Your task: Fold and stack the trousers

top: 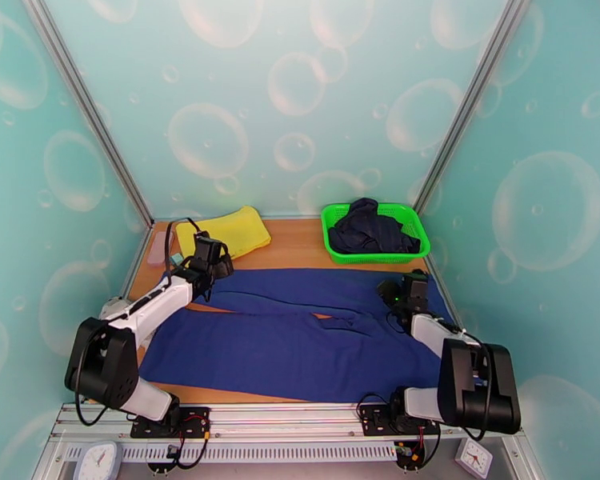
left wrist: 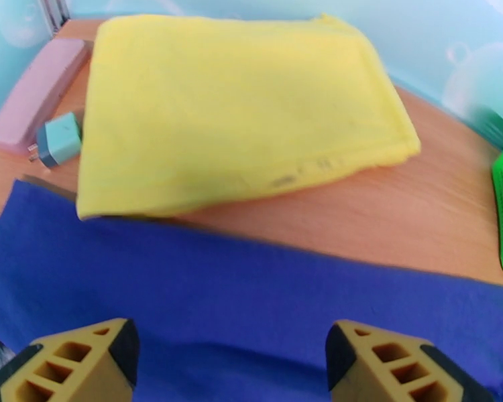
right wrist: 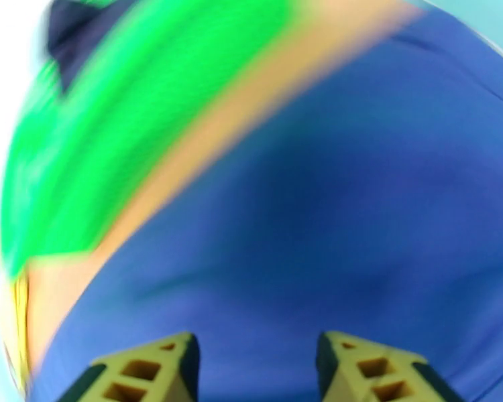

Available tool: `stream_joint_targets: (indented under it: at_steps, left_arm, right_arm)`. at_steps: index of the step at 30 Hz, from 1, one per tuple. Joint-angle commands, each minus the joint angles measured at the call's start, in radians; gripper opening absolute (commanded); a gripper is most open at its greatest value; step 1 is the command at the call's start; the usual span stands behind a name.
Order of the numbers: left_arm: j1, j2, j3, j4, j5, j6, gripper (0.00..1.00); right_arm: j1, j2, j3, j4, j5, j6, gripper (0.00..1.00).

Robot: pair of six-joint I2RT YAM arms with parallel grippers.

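Note:
The royal-blue trousers (top: 300,330) lie spread flat across the wooden table, both legs running left to right. My left gripper (top: 212,264) hovers over the far leg's left end; in the left wrist view its fingers (left wrist: 70,363) stand wide apart above the blue cloth (left wrist: 251,296), holding nothing. My right gripper (top: 404,291) is over the trousers' right end near the basket. Its fingertips (right wrist: 385,370) are spread above blue cloth (right wrist: 359,195) in the blurred right wrist view, nothing between them.
A folded yellow cloth (top: 228,231) lies at the back left, with a pink block (left wrist: 37,95) and a small blue plug (left wrist: 57,142) beside it. A green basket (top: 332,222) holding a dark navy garment (top: 372,227) stands at the back right.

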Motion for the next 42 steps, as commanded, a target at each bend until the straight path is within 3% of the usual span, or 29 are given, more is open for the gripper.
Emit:
stream_joint_targets:
  at_steps: [1, 6, 15, 20, 25, 28, 32, 35, 38, 42]
  left_arm:
    - [0.017, 0.123, 0.064, -0.065, 0.017, 0.042, 0.76]
    - [0.01, 0.269, 0.102, -0.048, 0.093, -0.024, 0.75]
    - [-0.042, 0.3, -0.035, 0.18, 0.294, -0.031, 0.74]
    - [-0.095, 0.328, -0.062, 0.184, 0.359, -0.042, 0.75]
    - [-0.114, 0.292, -0.118, 0.266, 0.474, -0.062, 0.75]
    - [-0.097, 0.265, -0.169, 0.382, 0.644, -0.118, 0.73]
    - [-0.099, 0.292, -0.137, 0.384, 0.72, -0.154, 0.72]
    - [-0.099, 0.291, -0.141, 0.475, 0.843, -0.129, 0.72]
    - [-0.1, 0.262, -0.122, 0.425, 0.748, -0.109, 0.72]
    - [-0.11, 0.116, -0.179, 0.397, 0.498, -0.096, 0.74]
  right_arm:
    - [0.102, 0.083, 0.118, -0.104, 0.021, -0.141, 0.54]
    - [0.114, 0.223, 0.15, -0.072, -0.146, -0.088, 0.53]
    - [-0.008, 0.375, 0.158, -0.081, -0.189, -0.054, 0.52]
    - [-0.092, 0.318, 0.087, -0.07, -0.176, -0.041, 0.52]
    - [-0.103, 0.262, 0.065, -0.075, -0.151, -0.043, 0.52]
    - [-0.103, 0.211, 0.045, -0.077, -0.088, -0.034, 0.52]
    - [-0.106, 0.157, 0.018, -0.038, -0.082, -0.025, 0.52]
    - [-0.097, 0.147, 0.02, -0.028, -0.098, -0.025, 0.52]
    - [-0.09, 0.154, 0.027, -0.026, -0.106, -0.026, 0.52]
    - [-0.09, 0.151, 0.024, -0.025, -0.11, -0.032, 0.52]
